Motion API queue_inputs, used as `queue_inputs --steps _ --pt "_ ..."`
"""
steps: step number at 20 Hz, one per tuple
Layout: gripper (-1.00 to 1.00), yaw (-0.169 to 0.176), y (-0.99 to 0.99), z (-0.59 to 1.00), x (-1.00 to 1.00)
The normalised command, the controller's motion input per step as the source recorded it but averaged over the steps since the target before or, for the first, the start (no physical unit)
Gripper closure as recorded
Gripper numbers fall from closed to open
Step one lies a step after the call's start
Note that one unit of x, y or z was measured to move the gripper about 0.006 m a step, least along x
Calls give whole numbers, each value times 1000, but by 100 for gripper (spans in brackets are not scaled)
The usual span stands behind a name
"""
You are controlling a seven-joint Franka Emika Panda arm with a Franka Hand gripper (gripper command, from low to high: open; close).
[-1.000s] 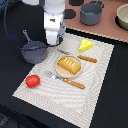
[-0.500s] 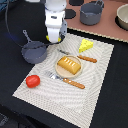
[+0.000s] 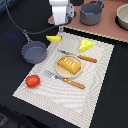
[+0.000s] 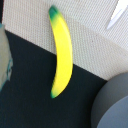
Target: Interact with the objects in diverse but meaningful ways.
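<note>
A yellow banana [image 3: 54, 38] with a green tip lies free, half on the edge of the striped placemat [image 3: 95, 95] and half on the black table. My gripper [image 3: 61, 23] hangs just above it, holding nothing and apparently open. The wrist view shows the banana [image 4: 62, 52] whole, with no fingers around it. A golden-brown bread loaf [image 3: 69, 64] rests on the round tan plate [image 3: 59, 72]. The yellow cheese wedge [image 3: 86, 45] sits at the mat's far side. A red tomato [image 3: 33, 80] lies near the mat's corner, at the exterior view's left.
A small grey pan [image 3: 34, 51] stands on the black table just beside the banana, also visible as the grey pan [image 4: 112, 105]. An orange-handled knife [image 3: 82, 58] and fork [image 3: 65, 80] flank the plate. A grey pot [image 3: 91, 13] and a bowl [image 3: 123, 16] stand behind.
My gripper has risen and shifted slightly toward the exterior view's right. The banana now shows uncovered below it.
</note>
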Motion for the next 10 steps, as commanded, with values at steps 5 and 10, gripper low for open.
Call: queue_inputs --steps 5,10 --pt "-100 13 0 152 898" --pt "-100 90 0 259 534"
